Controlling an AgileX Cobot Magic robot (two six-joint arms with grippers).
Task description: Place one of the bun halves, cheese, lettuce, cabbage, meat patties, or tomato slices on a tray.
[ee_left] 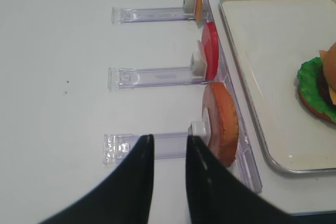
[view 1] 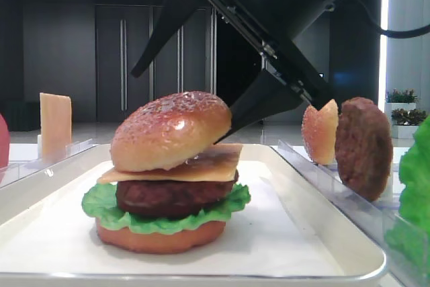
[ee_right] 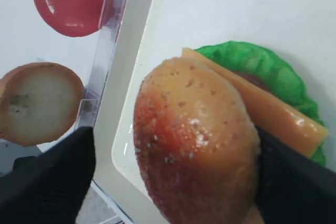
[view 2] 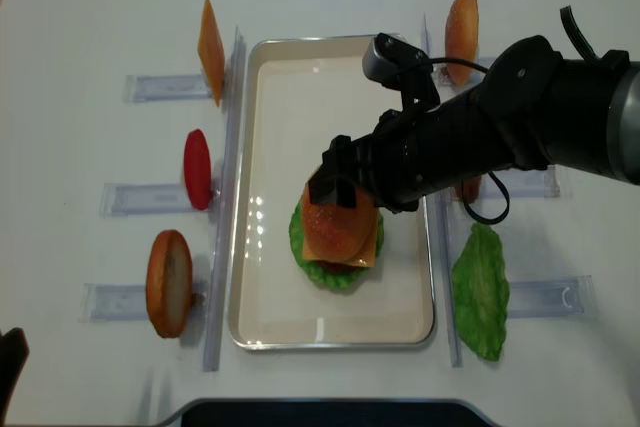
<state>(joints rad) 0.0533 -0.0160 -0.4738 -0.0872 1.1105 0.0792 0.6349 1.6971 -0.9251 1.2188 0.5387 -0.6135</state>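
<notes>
Bun half [view 1: 170, 130] atop the cheese [view 1: 201, 166] of the stacked burger on the tray [view 2: 260, 197].
Right gripper [ee_right: 173, 177] fingers spread wide beside the bun; left gripper [ee_left: 169, 150] fingers together, empty.

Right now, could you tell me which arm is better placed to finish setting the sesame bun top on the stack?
The right: its open end effector straddles the glossy sesame-speckled bun top on the cheese, while the left end effector sits shut beside the clear racks.

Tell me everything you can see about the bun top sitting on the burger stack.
The bun top is a glossy, domed, golden-brown plastic-looking piece speckled with pale sesame dots. It rests slightly tilted on the cheese, crowning the stack on the tray. The right gripper straddles it with jaws wide open, one black finger at its edge.
</notes>
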